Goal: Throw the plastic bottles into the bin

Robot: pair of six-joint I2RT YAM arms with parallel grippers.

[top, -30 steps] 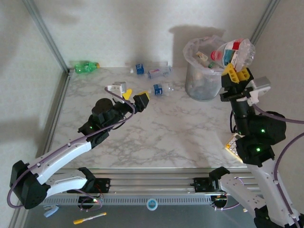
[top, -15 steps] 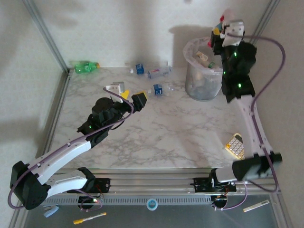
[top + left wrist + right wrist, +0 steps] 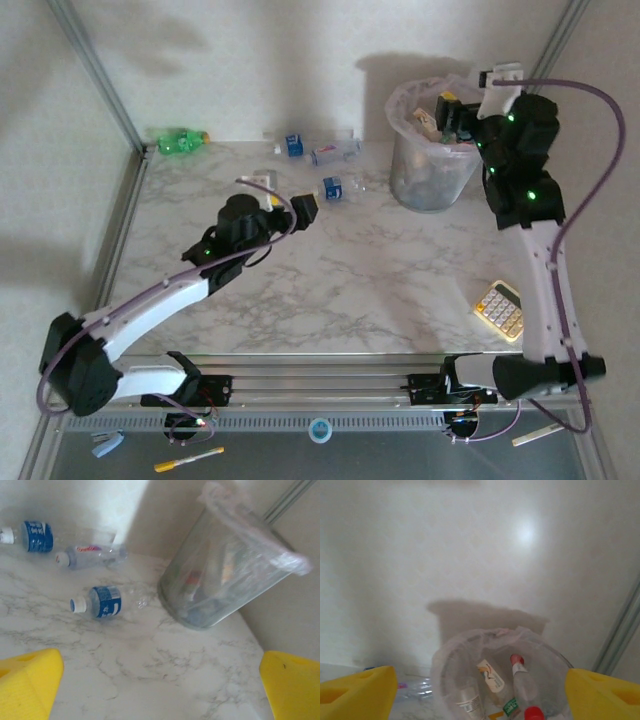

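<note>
Some bottles [image 3: 489,676] are in the bin [image 3: 425,180], four plastic bottles [image 3: 335,187] wait upper left, while the right gripper [image 3: 452,113] and left gripper [image 3: 288,206] gape empty.

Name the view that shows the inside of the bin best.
Right wrist: it looks into the open mouth of the bin, with bottles visible inside. Left wrist shows its side wall, contents blurred. Top external shows it partly covered by the right claw.

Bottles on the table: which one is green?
The bottle alone in the far left corner; the other bottles are clear, mostly blue-labelled.
</note>
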